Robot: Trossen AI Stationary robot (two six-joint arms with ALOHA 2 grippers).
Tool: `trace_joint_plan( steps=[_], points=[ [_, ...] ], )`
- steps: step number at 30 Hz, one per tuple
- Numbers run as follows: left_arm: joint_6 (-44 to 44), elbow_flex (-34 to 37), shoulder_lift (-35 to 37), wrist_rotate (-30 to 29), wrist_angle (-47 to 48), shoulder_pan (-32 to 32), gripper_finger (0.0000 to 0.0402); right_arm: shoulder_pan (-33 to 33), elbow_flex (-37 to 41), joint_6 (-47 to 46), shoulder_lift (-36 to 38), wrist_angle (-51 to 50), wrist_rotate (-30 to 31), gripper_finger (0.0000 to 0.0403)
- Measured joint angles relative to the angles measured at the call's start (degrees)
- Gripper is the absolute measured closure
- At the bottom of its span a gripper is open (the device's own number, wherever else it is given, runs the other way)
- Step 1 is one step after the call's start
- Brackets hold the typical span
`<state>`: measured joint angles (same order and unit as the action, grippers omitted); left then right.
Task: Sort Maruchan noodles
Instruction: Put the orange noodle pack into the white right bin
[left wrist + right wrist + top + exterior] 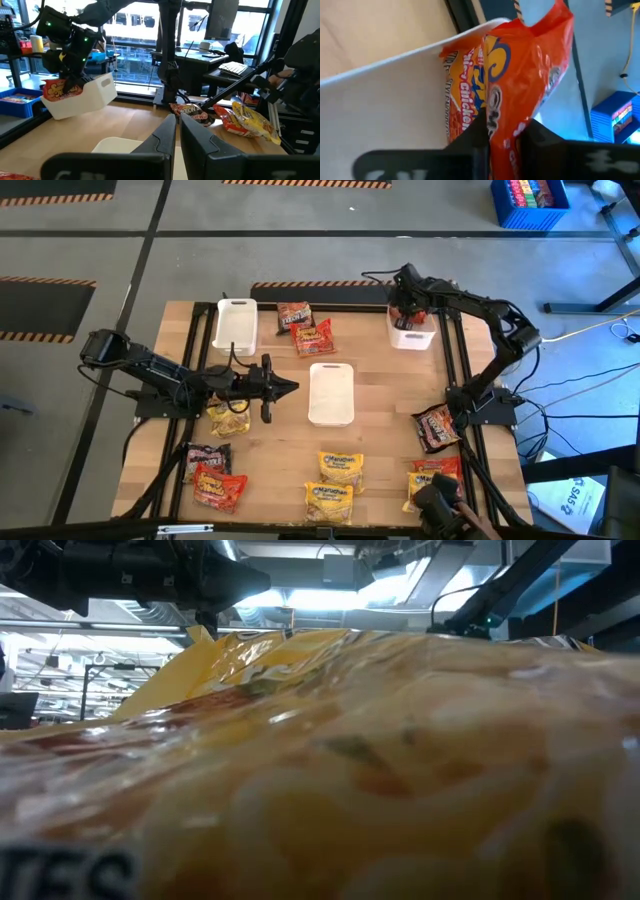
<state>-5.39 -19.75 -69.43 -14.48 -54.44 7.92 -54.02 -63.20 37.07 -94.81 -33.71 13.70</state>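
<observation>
Gripping red noodle packet (520,85), right jaws pinched, over tray (411,333)

The left gripper (177,131) points sideways, held still high over the wooden table (135,117) with its two dark fingers (162,137) pressed together, a white tray (117,145) below them. Farther off, the right gripper (70,82) holds a red noodle packet (61,90) at the rim of a tilted white bin (82,97). A dark packet (192,112) and a yellow packet (252,120) lie beyond the fingers.
</observation>
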Motion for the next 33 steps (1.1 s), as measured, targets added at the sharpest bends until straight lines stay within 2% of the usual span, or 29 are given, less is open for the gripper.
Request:
trace_joint_plan(
  steps=[8, 14, 19, 27, 33],
  points=[
    [0.0, 0.0, 0.0, 0.0, 0.0, 0.0, 0.0382, 0.0, 0.1, 0.6, -0.1, -1.7, 0.1, 0.0253],
    [0.0, 0.0, 0.0, 0.0, 0.0, 0.0, 0.0382, 0.0, 0.1, 0.8, 0.0, -1.3, 3.2, 0.021],
    [0.0, 0.0, 0.0, 0.0, 0.0, 0.0, 0.0382, 0.0, 0.1, 1.8, 0.1, -3.4, 3.9, 0.0205],
    [0.0, 0.0, 0.0, 0.0, -0.2, 0.0, 0.0382, 0.0, 0.0, 1.8, 0.1, -5.4, 3.9, 0.0225],
    [-0.3, 0.0, 0.0, 0.0, -0.5, 0.0, 0.0382, 0.0, 0.0, 0.7, 0.1, -1.6, 8.0, 0.0246]
  ],
)
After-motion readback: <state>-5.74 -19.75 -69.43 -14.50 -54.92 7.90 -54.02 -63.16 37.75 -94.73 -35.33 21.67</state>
